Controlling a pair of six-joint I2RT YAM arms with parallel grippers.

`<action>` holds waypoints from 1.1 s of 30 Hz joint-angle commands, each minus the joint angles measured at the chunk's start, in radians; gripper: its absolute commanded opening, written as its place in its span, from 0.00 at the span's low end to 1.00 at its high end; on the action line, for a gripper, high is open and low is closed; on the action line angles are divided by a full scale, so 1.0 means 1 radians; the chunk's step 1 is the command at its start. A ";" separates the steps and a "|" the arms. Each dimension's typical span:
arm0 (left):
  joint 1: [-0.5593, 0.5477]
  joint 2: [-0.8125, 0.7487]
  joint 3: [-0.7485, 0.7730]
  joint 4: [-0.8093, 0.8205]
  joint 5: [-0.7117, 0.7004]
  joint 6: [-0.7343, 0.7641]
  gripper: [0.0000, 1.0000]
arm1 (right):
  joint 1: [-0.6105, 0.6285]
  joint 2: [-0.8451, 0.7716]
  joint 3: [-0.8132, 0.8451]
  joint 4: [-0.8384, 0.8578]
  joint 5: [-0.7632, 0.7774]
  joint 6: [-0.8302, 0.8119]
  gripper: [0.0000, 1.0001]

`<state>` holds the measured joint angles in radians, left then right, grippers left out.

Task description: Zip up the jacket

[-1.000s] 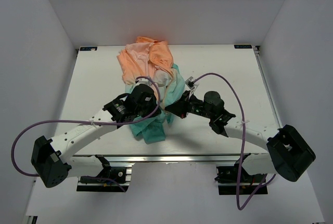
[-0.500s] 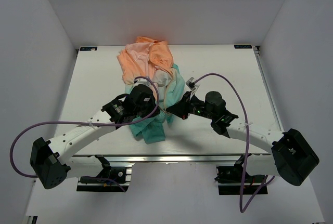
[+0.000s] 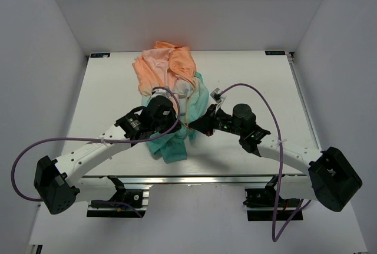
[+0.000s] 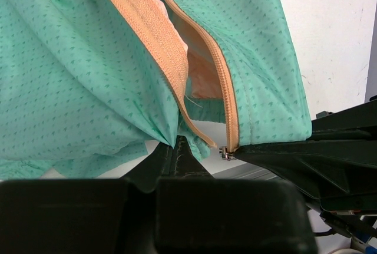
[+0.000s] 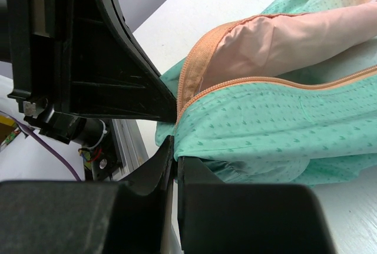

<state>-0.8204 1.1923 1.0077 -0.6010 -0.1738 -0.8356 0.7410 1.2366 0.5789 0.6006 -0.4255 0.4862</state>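
White walls close in a white desk (image 3: 100, 95) on three sides. Thin fabric jacket (image 3: 168, 68), orange-peach at one end and teal-mint at the other, lies bunched at the middle of the desk, with the orange part toward the far edge and the teal part toward the near edge, well apart from the left and right edges. Left end effector (image 3: 177, 125) and right end effector (image 3: 192, 125) meet tip to tip over the teal part. Left wrist view: left end effector (image 4: 177, 143) is closed to a narrow wedge, with teal hem fabric pinched at its tip. Orange zipper (image 4: 227, 89) is unfastened; its two toothed tapes draw near each other at the hem without joining. Small metal fitting (image 4: 225, 154) sits at the lower end of the right-hand tape, against the black tip of the right end effector (image 4: 253, 154); whether it is the slider cannot be determined. Right wrist view: right end effector (image 5: 174, 143) is narrow, clamped on the teal hem edge at the zipper's end, with the left end effector (image 5: 168, 104) just beside it. Purple cable (image 3: 238, 83) loops above the right arm.
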 commanded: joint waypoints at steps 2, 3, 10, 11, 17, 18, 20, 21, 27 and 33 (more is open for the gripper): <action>-0.005 -0.016 0.006 0.017 0.008 0.001 0.00 | 0.004 -0.006 0.006 0.088 -0.016 0.008 0.00; -0.005 -0.016 0.005 0.018 0.010 0.001 0.00 | 0.004 -0.002 0.007 0.096 -0.016 0.009 0.00; -0.005 -0.022 0.005 0.026 0.017 0.001 0.00 | 0.003 0.030 0.019 0.126 -0.025 0.025 0.00; -0.005 -0.022 0.005 0.027 0.022 0.000 0.00 | 0.004 0.032 0.019 0.130 -0.025 0.025 0.00; -0.003 -0.025 0.000 0.030 0.026 0.001 0.00 | 0.004 0.038 0.022 0.137 -0.022 0.029 0.00; -0.005 -0.025 0.000 0.029 0.026 0.000 0.00 | 0.003 0.037 0.021 0.139 -0.024 0.029 0.00; -0.003 -0.025 -0.003 0.033 0.030 0.000 0.00 | 0.004 0.035 0.021 0.146 -0.024 0.031 0.00; -0.005 -0.025 -0.003 0.035 0.036 -0.002 0.00 | 0.004 0.035 0.019 0.148 -0.025 0.034 0.00; -0.003 -0.037 0.000 0.006 -0.004 -0.008 0.00 | 0.004 -0.021 0.013 0.058 0.014 -0.011 0.00; -0.005 -0.037 0.002 0.015 -0.003 -0.003 0.00 | 0.004 -0.034 0.009 -0.002 -0.010 -0.041 0.00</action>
<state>-0.8204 1.1893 1.0077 -0.5983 -0.1684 -0.8391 0.7410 1.2243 0.5789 0.6014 -0.4229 0.4770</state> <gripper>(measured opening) 0.009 0.026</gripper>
